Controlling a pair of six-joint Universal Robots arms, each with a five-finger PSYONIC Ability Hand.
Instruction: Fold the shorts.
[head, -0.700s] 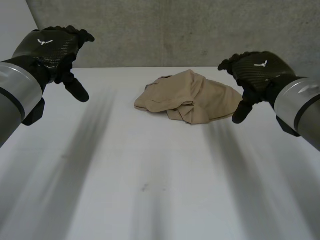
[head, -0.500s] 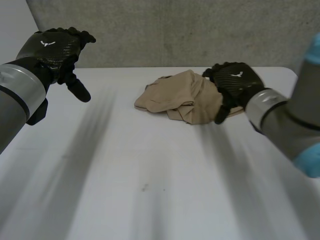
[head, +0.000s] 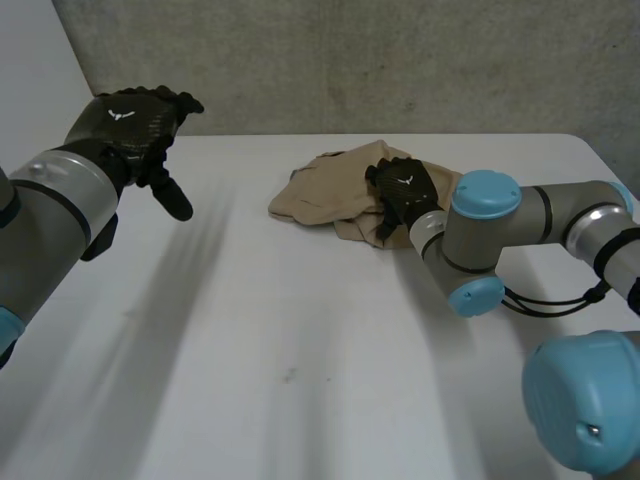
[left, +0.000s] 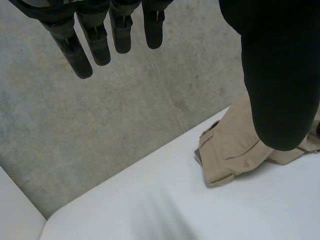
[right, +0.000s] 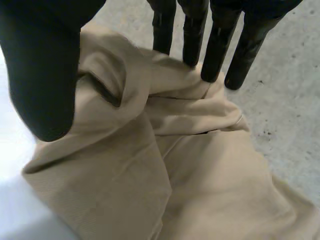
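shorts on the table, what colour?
Plain tan, no pattern. The shorts show best in the right wrist view.

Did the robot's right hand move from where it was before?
Yes. The right hand swung inward across the table, from beside the right edge of the shorts to over them; the shorts stayed put.

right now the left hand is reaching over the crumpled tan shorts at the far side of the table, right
Not quite: it is the right hand that reaches over the crumpled tan shorts at the far side of the table. The head view shows it, with the left hand raised away from them.
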